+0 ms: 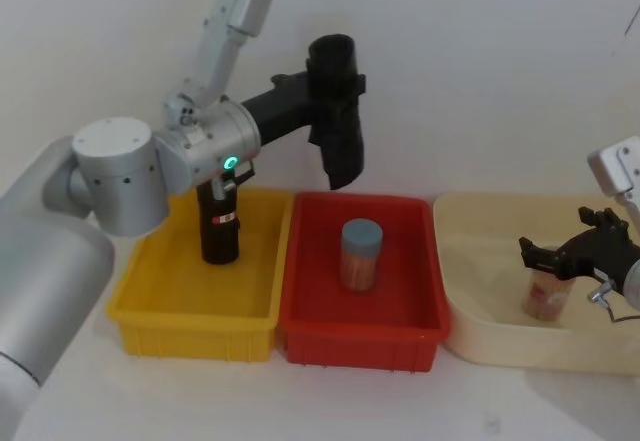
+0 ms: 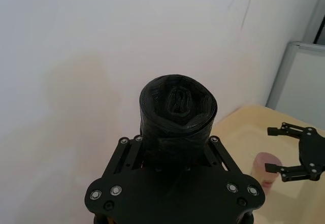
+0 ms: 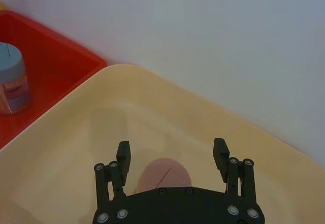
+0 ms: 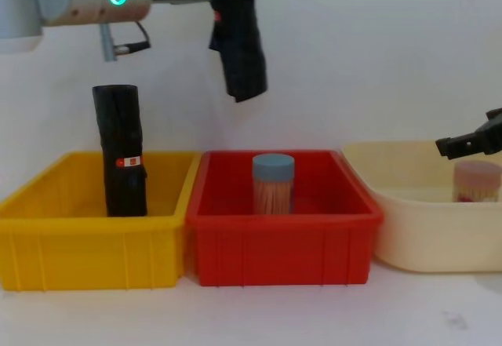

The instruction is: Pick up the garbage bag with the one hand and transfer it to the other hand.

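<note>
The garbage bag (image 1: 338, 121), a black rolled cylinder, hangs slightly tilted in the air above the back of the red bin (image 1: 360, 336). My left gripper (image 1: 335, 83), on the green-lit arm, is shut on the bag's upper part. In the left wrist view the bag's rolled end (image 2: 177, 112) sticks out between the fingers (image 2: 124, 145). The chest view shows the bag (image 4: 239, 48) high over the red bin (image 4: 282, 244). My right gripper (image 1: 565, 251) stands open over the cream bin (image 1: 500, 341), far to the right of the bag.
A second black roll (image 1: 218, 226) with a red-and-white sticker stands in the yellow bin (image 1: 190, 311). A blue-lidded jar (image 1: 361, 254) stands in the red bin. A pink-lidded jar (image 3: 165, 176) sits in the cream bin under the right gripper (image 3: 172, 153).
</note>
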